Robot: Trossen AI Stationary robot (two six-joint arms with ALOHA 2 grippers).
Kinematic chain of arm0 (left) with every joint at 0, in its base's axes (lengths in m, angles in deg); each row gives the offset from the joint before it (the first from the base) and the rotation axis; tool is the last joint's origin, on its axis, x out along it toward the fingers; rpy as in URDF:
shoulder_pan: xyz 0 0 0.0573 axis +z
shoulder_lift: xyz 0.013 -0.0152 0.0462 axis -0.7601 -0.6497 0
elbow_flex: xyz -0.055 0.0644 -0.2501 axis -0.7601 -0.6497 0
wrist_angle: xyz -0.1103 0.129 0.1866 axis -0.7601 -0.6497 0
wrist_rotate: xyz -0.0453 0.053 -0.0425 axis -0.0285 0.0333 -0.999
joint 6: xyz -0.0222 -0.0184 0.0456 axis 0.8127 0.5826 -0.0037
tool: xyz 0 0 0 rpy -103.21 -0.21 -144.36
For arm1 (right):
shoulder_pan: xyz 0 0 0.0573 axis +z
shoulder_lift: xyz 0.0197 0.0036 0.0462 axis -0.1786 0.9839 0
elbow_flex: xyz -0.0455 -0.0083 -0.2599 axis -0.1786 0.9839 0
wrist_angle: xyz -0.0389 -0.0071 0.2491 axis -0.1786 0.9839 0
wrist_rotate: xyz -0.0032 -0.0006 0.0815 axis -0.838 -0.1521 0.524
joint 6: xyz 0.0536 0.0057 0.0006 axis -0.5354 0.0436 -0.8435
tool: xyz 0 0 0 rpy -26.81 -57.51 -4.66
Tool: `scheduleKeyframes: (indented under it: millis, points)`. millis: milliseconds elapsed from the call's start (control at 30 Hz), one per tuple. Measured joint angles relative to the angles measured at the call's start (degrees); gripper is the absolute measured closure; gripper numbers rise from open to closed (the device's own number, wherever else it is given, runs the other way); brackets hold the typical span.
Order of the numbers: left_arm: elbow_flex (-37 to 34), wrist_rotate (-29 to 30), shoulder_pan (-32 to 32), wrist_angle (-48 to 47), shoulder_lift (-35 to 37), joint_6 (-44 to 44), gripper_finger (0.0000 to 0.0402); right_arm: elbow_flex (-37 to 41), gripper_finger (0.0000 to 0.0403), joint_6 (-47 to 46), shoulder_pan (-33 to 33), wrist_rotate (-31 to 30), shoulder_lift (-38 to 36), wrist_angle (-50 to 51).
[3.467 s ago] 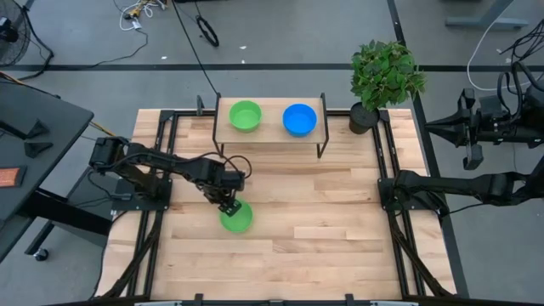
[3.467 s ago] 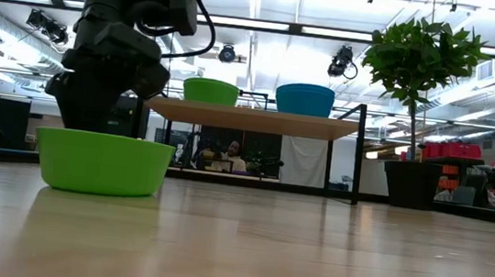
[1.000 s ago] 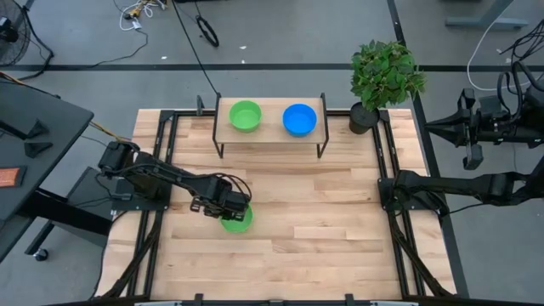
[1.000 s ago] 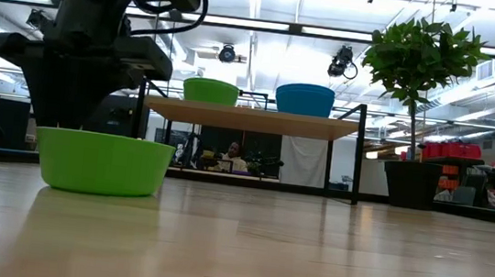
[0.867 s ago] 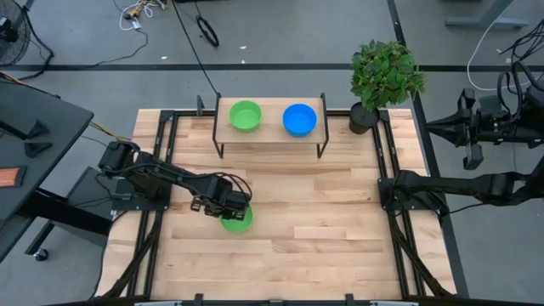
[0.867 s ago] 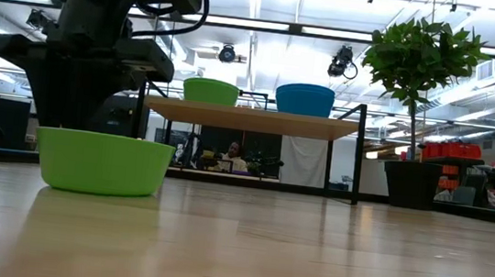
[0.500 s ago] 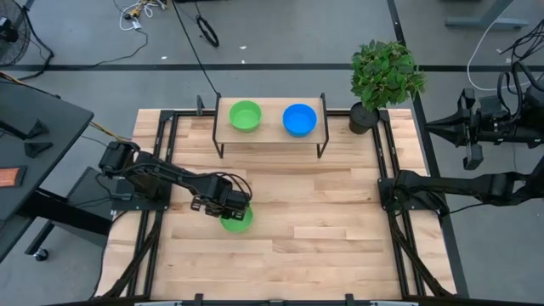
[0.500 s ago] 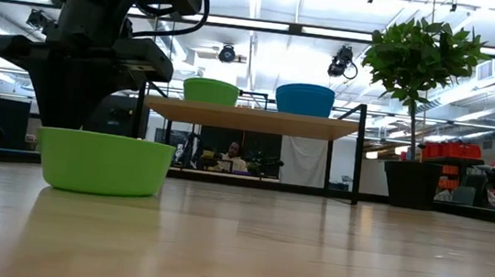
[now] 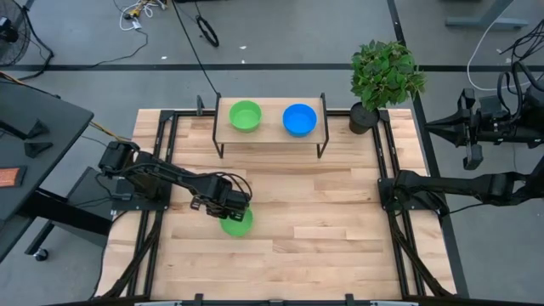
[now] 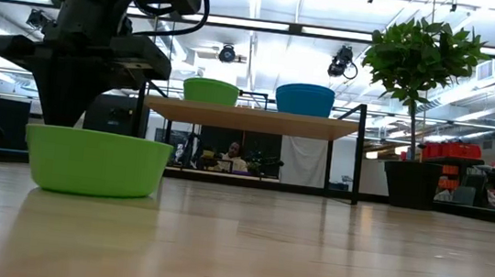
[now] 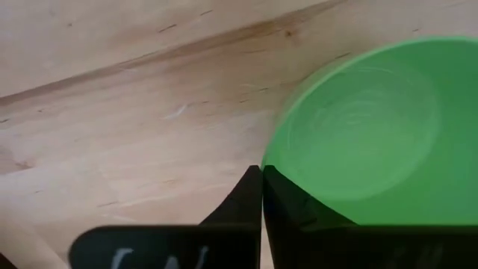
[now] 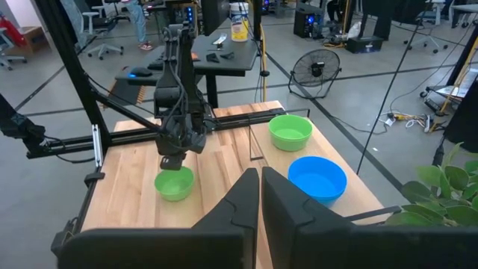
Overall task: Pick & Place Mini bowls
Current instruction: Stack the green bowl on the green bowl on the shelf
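**Left jaws closed on the rim of the lone green bowl**

Pale wooden worktop [image 9: 323, 212] in a dark frame, on a grey floor with cables. At the far edge, a small raised shelf [image 9: 268, 134]; at its right corner, a potted plant [image 9: 387, 75].

On the shelf, side by side and apart: a second green bowl [image 9: 245, 115] and a blue bowl [image 9: 299, 119]. Down on the worktop, left of the middle and well apart from the shelf, the green bowl [image 9: 239, 223] of this step.

Left arm [image 9: 161, 177] stretched low over the wood, left jaws narrow, almost fully together, at the part of the rim that faces the arm's base and the shelf. From the jaws, body of the bowl away toward the near edge and the table's middle. In the left wrist view one finger inside the bowl [image 11: 358, 134], the other outside, so probably the thin wall pinched between. No long axis to mind: round, so any rim point equal.

Right arm [image 9: 459, 183] folded at the right edge, far from all bowls, right jaws together and holding nothing. Clearly nearer: the left.

Bowl itself: bright green, shallow, smooth plastic, upright, empty [image 10: 98, 161]. Probably light, and likely to tilt when hanging from one rim point.
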Motion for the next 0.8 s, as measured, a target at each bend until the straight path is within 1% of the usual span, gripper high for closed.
scheduleKeyframes:
  millis: [300,533,800]
  points:
    - [0.0,1.2,0.1,-0.1,0.0,-3.5,0.0399,0.0,0.0380,0.0,0.0,0.0,0.0,0.0]
    - [0.3,-0.5,1.2,-0.2,0.6,-5.5,0.0400,0.0,0.0380,0.0,0.0,0.0,0.0,0.0]
    - [0.6,-1.7,2.3,-0.8,5.1,-6.1,0.0401,0.0,0.0380,0.0,0.0,0.0,0.0,0.0]
